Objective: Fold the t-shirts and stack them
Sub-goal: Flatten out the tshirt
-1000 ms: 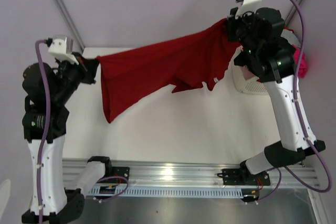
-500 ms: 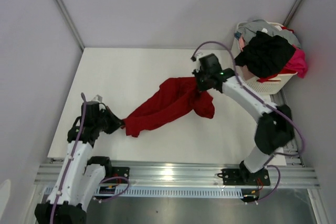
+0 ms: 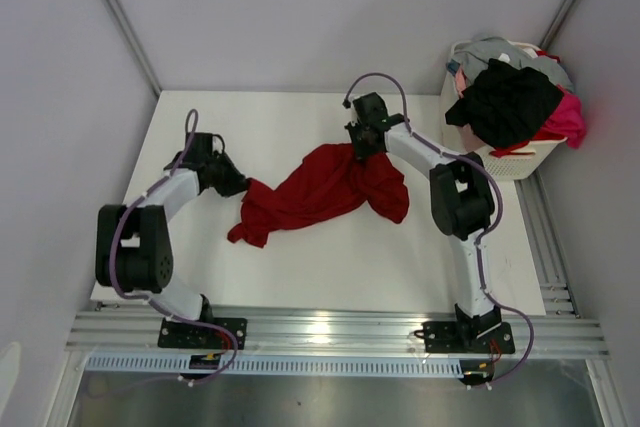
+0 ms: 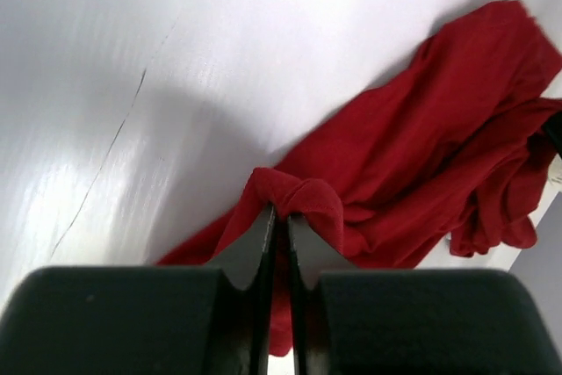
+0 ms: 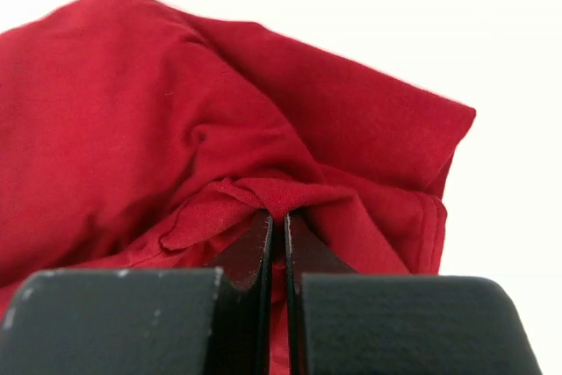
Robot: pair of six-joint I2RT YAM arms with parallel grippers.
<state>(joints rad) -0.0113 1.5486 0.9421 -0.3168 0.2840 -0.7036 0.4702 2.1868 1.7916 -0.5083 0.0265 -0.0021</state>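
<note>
While a white table (image 3: 300, 267) lies beneath and pale walls (image 3: 300, 17) stand around, left gripper (image 3: 236, 185) pinched tight on one end of the red tee (image 3: 320, 192), right gripper (image 3: 362, 147) clamped on the other end, crumpled cloth lying between them, basket (image 3: 505, 165) heaped with shirts (image 3: 505, 102) beyond the right gripper

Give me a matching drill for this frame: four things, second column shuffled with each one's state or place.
Things:
1. red tee
2. black tee
3. basket
4. left claw

States or places:
A. white, heaped with clothes
B. shut on a fold of red cloth
C. draped over the top of the heap
D. crumpled on the table

Pairs: 1-D, 2-C, 3-A, 4-B
</note>
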